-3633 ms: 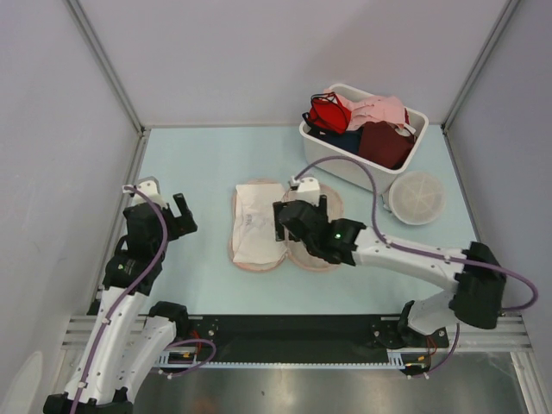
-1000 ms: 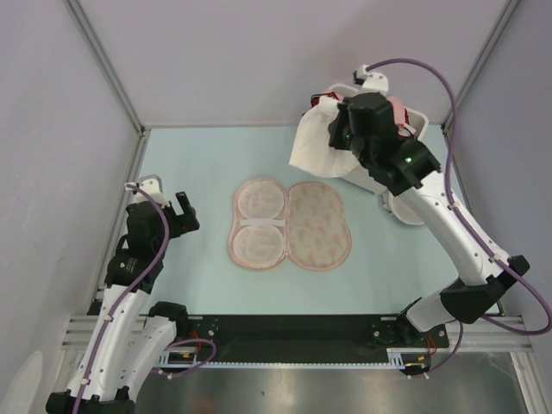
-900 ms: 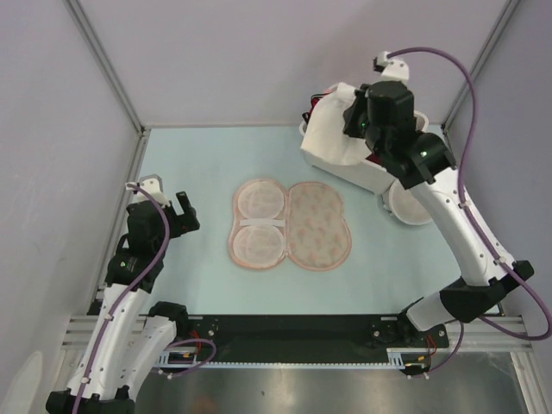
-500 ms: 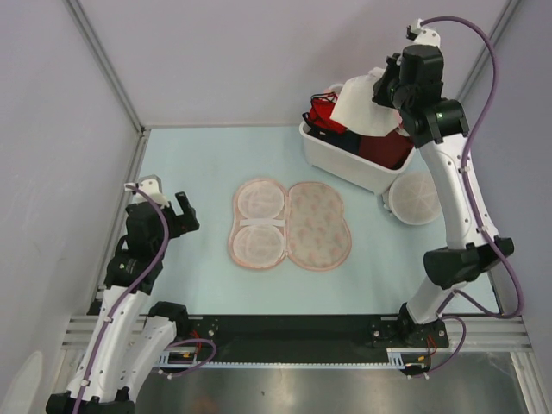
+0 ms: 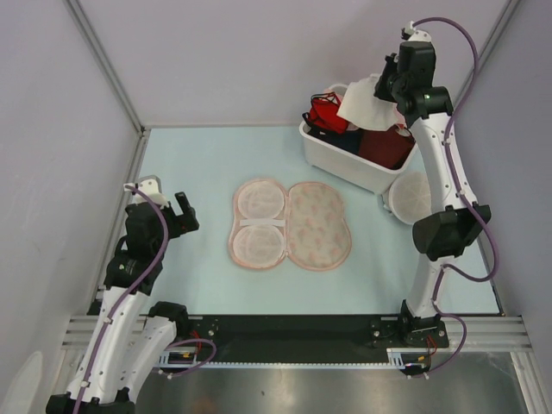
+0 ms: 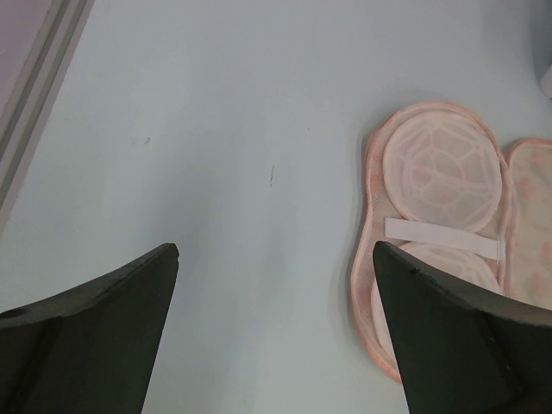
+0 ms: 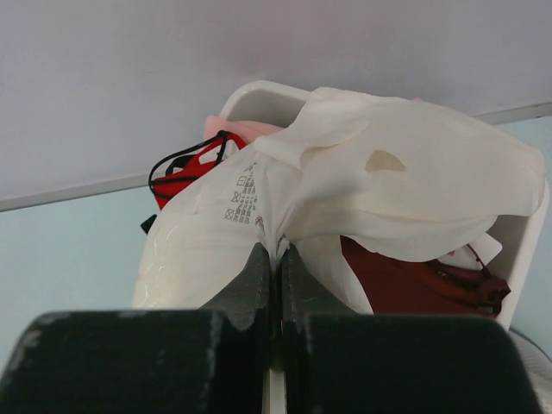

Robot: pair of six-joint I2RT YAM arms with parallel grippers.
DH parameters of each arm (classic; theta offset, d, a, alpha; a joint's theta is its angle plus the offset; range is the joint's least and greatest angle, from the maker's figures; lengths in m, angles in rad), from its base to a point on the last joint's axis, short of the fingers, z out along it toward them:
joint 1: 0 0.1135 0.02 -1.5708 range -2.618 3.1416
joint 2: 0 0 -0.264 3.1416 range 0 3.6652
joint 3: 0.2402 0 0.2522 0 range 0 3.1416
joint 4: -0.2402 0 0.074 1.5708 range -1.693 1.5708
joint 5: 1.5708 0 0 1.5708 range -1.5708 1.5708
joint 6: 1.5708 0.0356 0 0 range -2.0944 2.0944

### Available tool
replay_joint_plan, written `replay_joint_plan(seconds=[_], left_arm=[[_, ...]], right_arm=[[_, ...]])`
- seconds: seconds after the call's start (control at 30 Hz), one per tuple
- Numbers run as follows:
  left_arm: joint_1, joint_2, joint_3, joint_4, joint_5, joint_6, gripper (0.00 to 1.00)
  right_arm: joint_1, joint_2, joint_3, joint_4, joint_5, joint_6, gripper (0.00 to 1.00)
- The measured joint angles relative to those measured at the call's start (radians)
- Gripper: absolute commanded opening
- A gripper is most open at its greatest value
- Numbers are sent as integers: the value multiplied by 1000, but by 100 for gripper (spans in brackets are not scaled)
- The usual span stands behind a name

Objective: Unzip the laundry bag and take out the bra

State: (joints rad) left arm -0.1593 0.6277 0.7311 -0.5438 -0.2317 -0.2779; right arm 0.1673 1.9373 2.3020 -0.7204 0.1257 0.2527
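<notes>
Your right end effector (image 5: 385, 84) is clamped shut on the bra (image 5: 360, 103), pinching a fold of the white fabric beside its care label. The bra hangs in the air right above the white bin (image 5: 345, 166), over the bin's far side, draping down toward the red bra (image 5: 328, 112) and the dark red garment (image 5: 384, 142) already inside. I cannot tell from either view whether its lower edge touches them.

The laundry bag (image 5: 291, 224) lies on the desk (image 5: 198, 164), well apart from the bin on its near left. It is spread open like a book, with nothing in either half. So the unzipping looks done and the bra is out; I judge you are at the drop-off.

Your left end effector (image 6: 274, 250) is farther from the bin than the bag is. Its jaws are wide apart, holding nothing above bare desk.

Next, I would bring the right end effector lower into the bin, so the loose fabric gathers inside the rim and does not trail over the wall. Then part the jaws and lift straight up, watching that no strap snags a finger.
</notes>
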Motion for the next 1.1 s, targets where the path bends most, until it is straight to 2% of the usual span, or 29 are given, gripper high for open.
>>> replay_joint_plan(seconds=[0.43,0.83,0.87,0.9,0.97,1.0,1.1], left_arm=[[0,14,0,0,-1,1,99],[0,17,0,3,-1,2,100],[0,17,0,3,-1,2,100],[0,16,0,3,-1,2,100],[0,13,0,3,-1,3,100],[0,12,0,3,-1,3,100],[0,8,0,3,0,7,100]], right_arm=[[-49,192,19,116,-122,-21,0],[46,240,-63,163,-155,-26,1],[50,245,-63,164,-153,-26,6],[53,250,-63,163,-145,-24,20],[54,259,-63,158,-122,-21,34],[52,261,-63,154,-112,-15,54],[44,261,-64,145,-79,-16,84]])
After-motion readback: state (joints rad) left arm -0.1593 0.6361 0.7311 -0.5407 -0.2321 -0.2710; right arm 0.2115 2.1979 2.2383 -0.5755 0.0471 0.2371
